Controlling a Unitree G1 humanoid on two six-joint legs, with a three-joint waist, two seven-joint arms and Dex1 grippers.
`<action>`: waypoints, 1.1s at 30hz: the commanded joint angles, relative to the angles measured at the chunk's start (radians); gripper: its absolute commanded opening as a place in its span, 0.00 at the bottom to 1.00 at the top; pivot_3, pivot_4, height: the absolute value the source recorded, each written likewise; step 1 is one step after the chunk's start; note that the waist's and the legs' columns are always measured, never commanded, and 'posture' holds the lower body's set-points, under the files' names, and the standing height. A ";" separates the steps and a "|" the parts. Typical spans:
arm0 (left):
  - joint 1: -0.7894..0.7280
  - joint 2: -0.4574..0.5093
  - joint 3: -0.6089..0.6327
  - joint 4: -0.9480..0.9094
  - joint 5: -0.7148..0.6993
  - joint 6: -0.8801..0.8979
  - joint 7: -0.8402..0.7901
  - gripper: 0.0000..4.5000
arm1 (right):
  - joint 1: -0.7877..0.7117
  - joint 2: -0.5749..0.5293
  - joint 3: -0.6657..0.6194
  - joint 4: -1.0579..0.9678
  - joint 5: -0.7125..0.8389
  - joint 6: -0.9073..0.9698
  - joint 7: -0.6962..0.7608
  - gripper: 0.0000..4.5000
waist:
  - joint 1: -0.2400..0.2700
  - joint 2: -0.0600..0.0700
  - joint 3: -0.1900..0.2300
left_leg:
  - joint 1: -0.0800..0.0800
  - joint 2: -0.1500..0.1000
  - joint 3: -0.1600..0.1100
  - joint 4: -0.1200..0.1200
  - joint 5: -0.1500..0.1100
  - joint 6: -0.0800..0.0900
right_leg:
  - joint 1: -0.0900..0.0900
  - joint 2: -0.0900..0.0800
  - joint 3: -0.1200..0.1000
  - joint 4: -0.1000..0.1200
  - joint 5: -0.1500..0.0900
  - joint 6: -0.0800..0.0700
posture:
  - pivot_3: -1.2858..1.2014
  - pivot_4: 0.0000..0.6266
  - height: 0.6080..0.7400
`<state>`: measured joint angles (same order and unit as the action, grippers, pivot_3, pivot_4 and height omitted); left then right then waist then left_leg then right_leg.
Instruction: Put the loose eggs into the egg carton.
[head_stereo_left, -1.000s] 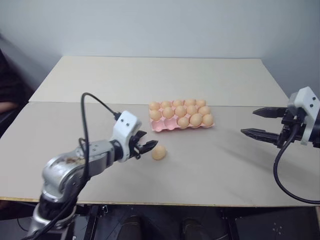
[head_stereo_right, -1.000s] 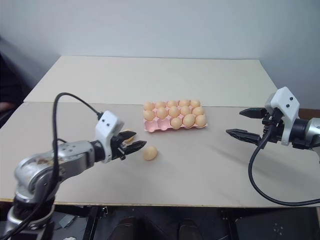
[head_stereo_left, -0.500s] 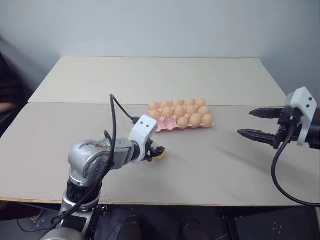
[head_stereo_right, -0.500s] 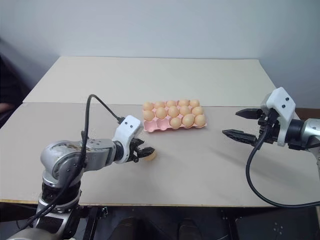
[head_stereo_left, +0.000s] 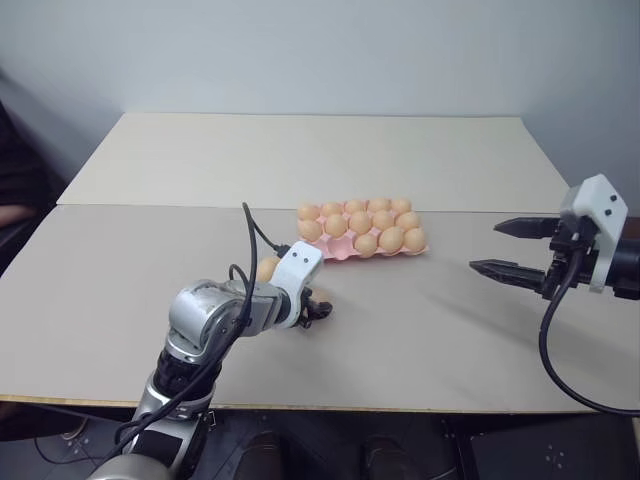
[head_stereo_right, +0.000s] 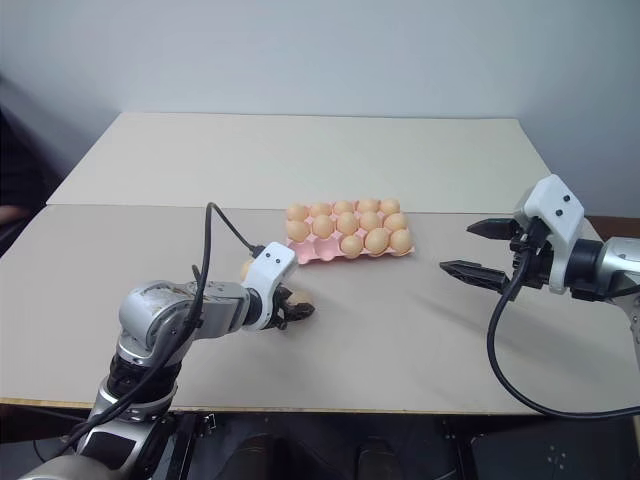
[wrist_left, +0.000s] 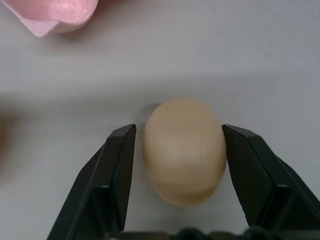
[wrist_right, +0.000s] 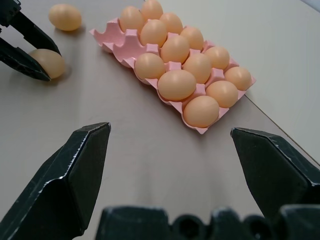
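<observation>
Pale beige table (head_stereo_left: 420, 340) under a plain grey-white wall carries the pink egg carton (wrist_right: 116, 46) near its middle, most cups filled and a few at the robot's-left end bare. Two loose eggs lie on the table just off that end: one egg (wrist_left: 184, 150) sits between the fingers of the left pincer (wrist_left: 179, 145), the other egg (wrist_right: 65, 17) lies close behind it, nearer the carton. The left pincer straddles the egg with its black fingers apart, a narrow gap showing only on the left side, not yet clamped. The right pincer (wrist_right: 175, 150) hangs spread wide, well off to the right, holding nothing.

An egg will likely be light, smooth and brittle, apt to roll or squirt out; gripping gently across its widest girth looks safest. Open table surrounds the carton, with edges well away, so the short lift to a bare cup seems unobstructed.
</observation>
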<state>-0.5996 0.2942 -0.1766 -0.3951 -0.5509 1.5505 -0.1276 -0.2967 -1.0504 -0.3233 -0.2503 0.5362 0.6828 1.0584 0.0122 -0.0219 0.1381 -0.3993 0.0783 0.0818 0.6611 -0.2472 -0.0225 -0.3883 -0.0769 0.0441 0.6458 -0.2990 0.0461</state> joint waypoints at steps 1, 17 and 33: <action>-0.008 0.004 -0.005 -0.014 0.019 -0.030 -0.021 0.51 | -0.002 -0.008 -0.018 -0.033 0.021 0.009 -0.011 1.00 | 0.000 0.000 0.000 | 0.000 0.000 0.000 0.000 0.000 0.000 | 0.000 0.000 0.000 0.000 0.000 0.000 | 0.52 0.24 1.00; 0.028 -0.015 0.044 -0.100 0.125 -0.400 -0.047 0.33 | -0.021 0.002 0.006 -0.065 0.033 0.014 -0.032 1.00 | 0.000 0.000 0.000 | 0.000 0.000 0.000 0.000 0.000 0.000 | 0.000 0.000 0.000 0.000 0.000 0.000 | 0.52 0.24 1.00; -0.075 -0.233 -0.074 0.407 0.463 -0.939 0.065 0.33 | -0.015 0.021 0.032 -0.126 0.081 0.042 -0.072 1.00 | 0.009 0.000 0.000 | -0.001 -0.001 0.000 0.000 0.000 0.001 | 0.000 0.000 0.000 -0.001 0.000 0.000 | 0.52 0.24 1.00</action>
<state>-0.6523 0.0697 -0.2575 0.0067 -0.1121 0.6668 -0.0587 -0.3012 -1.0269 -0.2801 -0.3480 0.6036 0.7228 0.9918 0.0212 -0.0220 0.1382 -0.4002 0.0775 0.0817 0.6613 -0.2476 -0.0216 -0.3884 -0.0773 0.0437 0.6453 -0.2989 0.0464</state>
